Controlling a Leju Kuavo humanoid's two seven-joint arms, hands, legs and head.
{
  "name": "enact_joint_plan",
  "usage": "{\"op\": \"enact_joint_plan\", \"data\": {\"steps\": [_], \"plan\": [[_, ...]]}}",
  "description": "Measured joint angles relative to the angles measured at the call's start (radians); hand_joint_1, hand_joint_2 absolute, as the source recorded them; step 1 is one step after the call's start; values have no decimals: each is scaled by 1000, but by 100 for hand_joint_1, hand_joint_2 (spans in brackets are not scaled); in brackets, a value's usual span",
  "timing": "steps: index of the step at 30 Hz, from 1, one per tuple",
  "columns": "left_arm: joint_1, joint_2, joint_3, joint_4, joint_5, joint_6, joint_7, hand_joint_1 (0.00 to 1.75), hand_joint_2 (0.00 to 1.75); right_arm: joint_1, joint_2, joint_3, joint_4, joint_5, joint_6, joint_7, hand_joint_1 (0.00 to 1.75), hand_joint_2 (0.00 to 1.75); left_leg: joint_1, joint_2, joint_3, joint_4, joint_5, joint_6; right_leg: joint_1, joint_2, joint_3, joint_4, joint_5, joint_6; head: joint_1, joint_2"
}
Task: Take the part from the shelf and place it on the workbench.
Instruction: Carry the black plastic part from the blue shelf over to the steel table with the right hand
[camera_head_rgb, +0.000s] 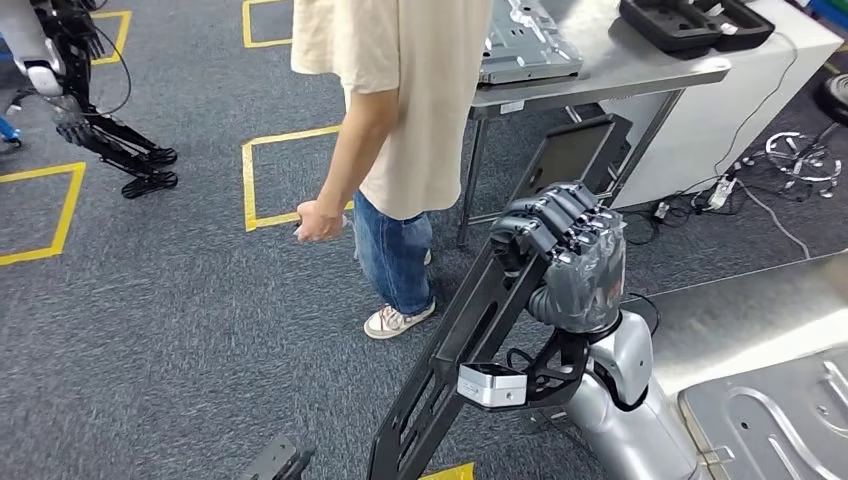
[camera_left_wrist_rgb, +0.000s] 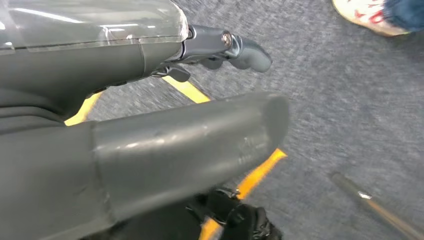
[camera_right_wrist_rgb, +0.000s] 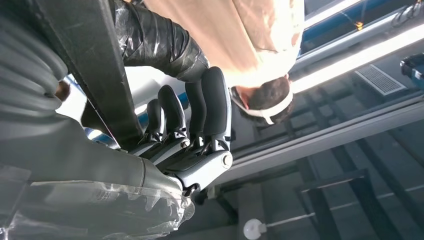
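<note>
The part is a long black metal frame (camera_head_rgb: 470, 330) that slants from low in the head view up toward the far table. My right hand (camera_head_rgb: 565, 235) grips it near its upper half, fingers curled over the top rail. In the right wrist view the dark fingers (camera_right_wrist_rgb: 192, 110) wrap round the black rail (camera_right_wrist_rgb: 85, 60). My left hand (camera_left_wrist_rgb: 75, 100) hangs over the grey carpet, its thumb (camera_left_wrist_rgb: 200, 135) and fingers (camera_left_wrist_rgb: 225, 47) apart with nothing between them. A steel workbench (camera_head_rgb: 740, 310) lies at my right.
A person in a beige shirt and jeans (camera_head_rgb: 400, 120) stands close ahead, one hand hanging down. Behind them a steel table (camera_head_rgb: 620, 70) carries metal plates and black trays. A pressed metal sheet (camera_head_rgb: 790, 420) lies on the workbench. Another robot's legs (camera_head_rgb: 110, 140) stand far left. Cables trail at far right.
</note>
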Motion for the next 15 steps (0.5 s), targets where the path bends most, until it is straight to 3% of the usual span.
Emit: {"op": "enact_joint_plan", "data": {"steps": [1,2,3,4,5,8,10,12,14,15], "plan": [[1,0,0,0,1,0,0,0,0,-1,0,0,0,0,0,0,175,175,-1,15,-1,-2,2,3,1,-28,-29,61,-34,2,1,0],[3,0,0,0,1,0,0,0,0,-1,0,0,0,0,0,0,175,175,-2,30,-2,-2,2,4,0,-41,-58,126,-63,5,1,0],[5,0,0,0,1,0,0,0,0,1,0,0,0,0,0,0,175,175,-3,45,-4,-1,2,4,-2,-46,-79,172,-77,7,2,0],[5,0,0,0,1,0,0,0,0,2,0,0,0,0,0,0,175,175,-3,59,-4,0,1,4,-4,-49,-82,185,-73,10,1,0],[5,0,0,0,1,0,0,0,0,2,0,0,0,0,0,0,175,175,-3,72,-5,2,-1,2,-5,-54,-63,156,-51,11,2,0],[3,-2,0,0,1,0,0,0,0,-1,0,0,0,0,0,0,175,175,-7,103,-5,13,-11,-9,-1,-102,45,-35,23,4,1,0],[2,-2,0,0,1,0,0,0,0,-3,1,-1,-1,0,0,0,175,175,-13,119,-4,17,-16,-20,7,-113,65,-80,28,-7,1,0],[0,-2,0,0,1,0,0,0,0,-4,1,-2,-1,0,0,0,175,175,-12,130,-2,17,-20,-31,6,-92,61,-82,33,-18,1,0],[-3,-2,0,0,1,0,-1,0,0,-5,1,-2,-1,1,0,0,175,175,-7,99,-12,48,-49,-42,1,-74,61,-87,38,-31,1,0],[-3,-1,0,0,1,0,-1,0,0,-6,2,-2,-1,1,1,0,175,175,-5,74,-30,93,-78,-46,-1,-65,61,-89,40,-36,1,0]]}}
